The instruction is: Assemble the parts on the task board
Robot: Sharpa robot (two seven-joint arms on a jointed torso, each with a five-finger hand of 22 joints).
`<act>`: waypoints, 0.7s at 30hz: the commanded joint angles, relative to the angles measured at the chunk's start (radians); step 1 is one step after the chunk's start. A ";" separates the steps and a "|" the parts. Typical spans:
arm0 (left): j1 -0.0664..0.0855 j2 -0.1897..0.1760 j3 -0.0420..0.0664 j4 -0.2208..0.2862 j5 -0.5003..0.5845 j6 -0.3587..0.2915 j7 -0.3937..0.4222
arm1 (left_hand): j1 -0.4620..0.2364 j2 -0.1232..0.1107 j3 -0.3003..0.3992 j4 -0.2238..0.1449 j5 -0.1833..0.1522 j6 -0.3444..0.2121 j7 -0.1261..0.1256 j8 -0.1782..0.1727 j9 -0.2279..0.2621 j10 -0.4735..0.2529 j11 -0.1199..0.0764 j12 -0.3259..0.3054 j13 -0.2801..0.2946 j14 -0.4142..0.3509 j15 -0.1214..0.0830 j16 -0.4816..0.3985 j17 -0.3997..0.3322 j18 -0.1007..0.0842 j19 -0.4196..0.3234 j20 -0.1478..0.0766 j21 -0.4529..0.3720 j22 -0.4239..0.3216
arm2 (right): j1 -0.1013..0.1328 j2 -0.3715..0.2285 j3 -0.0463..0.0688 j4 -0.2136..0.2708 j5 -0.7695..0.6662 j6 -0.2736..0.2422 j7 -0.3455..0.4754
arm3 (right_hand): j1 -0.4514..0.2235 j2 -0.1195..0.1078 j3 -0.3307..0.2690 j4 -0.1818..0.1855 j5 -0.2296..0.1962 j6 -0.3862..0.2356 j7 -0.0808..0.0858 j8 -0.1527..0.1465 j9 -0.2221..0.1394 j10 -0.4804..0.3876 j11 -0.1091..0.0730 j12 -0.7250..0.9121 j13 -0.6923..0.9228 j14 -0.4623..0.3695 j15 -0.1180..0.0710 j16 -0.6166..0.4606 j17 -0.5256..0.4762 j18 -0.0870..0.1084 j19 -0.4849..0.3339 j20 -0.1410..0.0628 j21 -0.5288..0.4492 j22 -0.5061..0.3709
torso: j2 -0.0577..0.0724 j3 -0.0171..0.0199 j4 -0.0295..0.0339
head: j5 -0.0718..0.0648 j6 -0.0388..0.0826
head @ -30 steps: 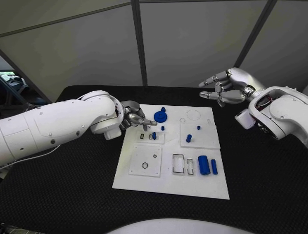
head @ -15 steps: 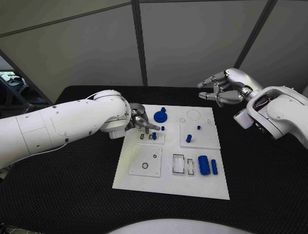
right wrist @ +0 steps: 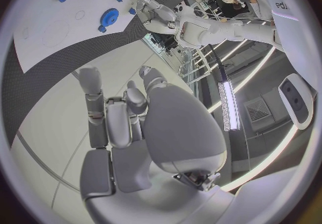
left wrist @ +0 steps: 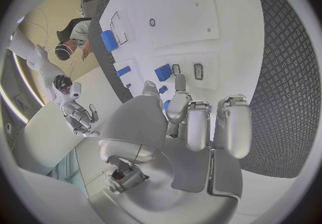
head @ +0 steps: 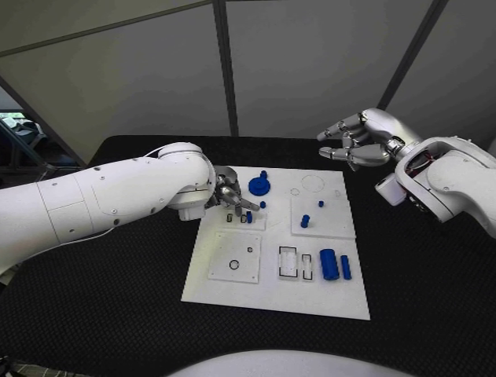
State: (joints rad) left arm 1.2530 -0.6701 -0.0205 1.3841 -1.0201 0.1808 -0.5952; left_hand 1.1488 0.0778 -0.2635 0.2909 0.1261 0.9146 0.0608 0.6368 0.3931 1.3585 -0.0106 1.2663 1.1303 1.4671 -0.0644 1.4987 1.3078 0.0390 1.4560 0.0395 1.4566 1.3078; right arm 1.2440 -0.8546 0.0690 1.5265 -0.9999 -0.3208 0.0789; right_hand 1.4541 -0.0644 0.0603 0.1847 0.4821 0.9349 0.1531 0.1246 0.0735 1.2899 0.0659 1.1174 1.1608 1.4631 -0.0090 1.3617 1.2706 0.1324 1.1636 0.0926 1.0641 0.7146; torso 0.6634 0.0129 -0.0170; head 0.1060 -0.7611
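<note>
We see the left hand [head: 227, 196] low over the task board [head: 273, 294], fingers apart, tips beside a small blue part [head: 249, 217], gripping nothing we can see; right hand [head: 359, 141] raised behind the board, fingers loosely curled, empty

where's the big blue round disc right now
In the head view the blue disc sits near the board's far edge, just beside the left hand's fingertips.

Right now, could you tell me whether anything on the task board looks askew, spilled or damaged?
Nothing stands out. The blue parts lie or stand on the task board, which sits flat and looks intact. The left hand hovers over its far left corner.
</note>
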 commanded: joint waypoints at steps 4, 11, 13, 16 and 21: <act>0.002 0.012 0.000 -0.002 -0.010 0.028 -0.007 | 0.018 0.008 0.003 -0.003 0.003 -0.010 0.000 0.008 0.007 -0.007 0.000 -0.006 -0.001 0.081 -0.005 0.003 0.184 0.009 0.001 0.002 -0.003 0.031 | 0.002 0.007 0.001 0.000 -0.050 0.007 -0.015 | -0.006 -0.014 0.004 0.004 0.010 0.006 0.001 0.006 -0.001 -0.003 -0.004 -0.007 -0.002 0.040 -0.006 -0.007 -0.003 0.018 0.005 0.000 -0.009 -0.004 | 0.000 -0.0006 0.0007 | -0.001 -0.004; 0.002 0.018 0.000 -0.005 -0.010 0.038 -0.007 | 0.033 0.012 0.006 -0.004 0.016 -0.013 0.000 0.013 0.016 -0.008 0.000 -0.005 0.001 0.081 -0.005 0.003 0.184 0.009 0.000 0.003 -0.003 0.032 | 0.002 0.012 0.000 -0.003 -0.064 0.015 -0.024 | -0.007 -0.015 0.004 0.006 0.012 0.006 0.001 0.006 -0.001 -0.003 -0.004 -0.007 -0.002 0.040 -0.006 -0.007 -0.003 0.019 0.005 0.000 -0.010 -0.005 | 0.000 -0.0005 0.0008 | -0.003 -0.008; 0.002 0.020 0.000 -0.005 -0.010 0.040 -0.007 | 0.038 0.014 0.008 -0.005 0.017 -0.014 0.000 0.014 0.018 -0.008 0.000 -0.005 0.001 0.081 -0.005 0.003 0.184 0.009 0.000 0.003 -0.003 0.032 | 0.002 0.013 0.000 -0.004 -0.068 0.017 -0.028 | -0.009 -0.016 0.005 0.007 0.015 0.007 0.001 0.007 -0.001 -0.004 -0.004 -0.008 -0.004 0.039 -0.006 -0.010 -0.006 0.019 0.004 0.000 -0.012 -0.007 | 0.000 -0.0012 0.0021 | -0.004 -0.009; 0.002 0.023 0.000 -0.004 -0.010 0.046 -0.007 | 0.051 0.019 0.014 -0.005 0.019 -0.017 0.000 0.016 0.024 -0.008 0.000 -0.005 0.002 0.081 -0.005 0.003 0.184 0.009 -0.001 0.003 -0.003 0.032 | 0.002 0.016 0.000 -0.006 -0.083 0.020 -0.032 | -0.010 -0.016 0.005 0.008 0.015 0.007 0.001 0.007 -0.001 -0.005 -0.004 -0.010 -0.005 0.039 -0.006 -0.012 -0.008 0.020 0.002 0.000 -0.014 -0.010 | -0.001 -0.0008 0.0011 | -0.003 -0.013; 0.002 0.026 0.000 -0.004 -0.010 0.053 -0.007 | 0.064 0.022 0.022 -0.006 0.020 -0.019 -0.001 0.019 0.030 -0.008 -0.001 -0.004 0.003 0.081 -0.005 0.003 0.184 0.009 -0.001 0.003 -0.003 0.033 | 0.002 0.019 0.000 -0.009 -0.100 0.023 -0.039 | -0.010 -0.016 0.005 0.008 0.015 0.007 0.001 0.007 -0.001 -0.005 -0.004 -0.010 -0.005 0.039 -0.006 -0.012 -0.008 0.020 0.002 0.000 -0.014 -0.010 | -0.001 -0.0013 0.0011 | -0.005 -0.013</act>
State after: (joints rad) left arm 1.2534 -0.6458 -0.0207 1.3795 -1.0233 0.2129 -0.5961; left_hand 1.2026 0.0980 -0.2486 0.2848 0.1428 0.9003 0.0608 0.6515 0.4223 1.3581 -0.0102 1.2663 1.1320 1.4671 -0.0644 1.4987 1.3077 0.0389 1.4559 0.0395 1.4566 1.3077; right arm 1.2440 -0.8375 0.0688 1.5185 -1.0711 -0.3078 0.0484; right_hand 1.4461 -0.0723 0.0631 0.1875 0.4910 0.9348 0.1531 0.1278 0.0737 1.2899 0.0659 1.1139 1.1564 1.4631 -0.0089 1.3533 1.2633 0.1323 1.1635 0.0926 1.0556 0.7050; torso 0.6632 0.0120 -0.0162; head 0.1023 -0.7738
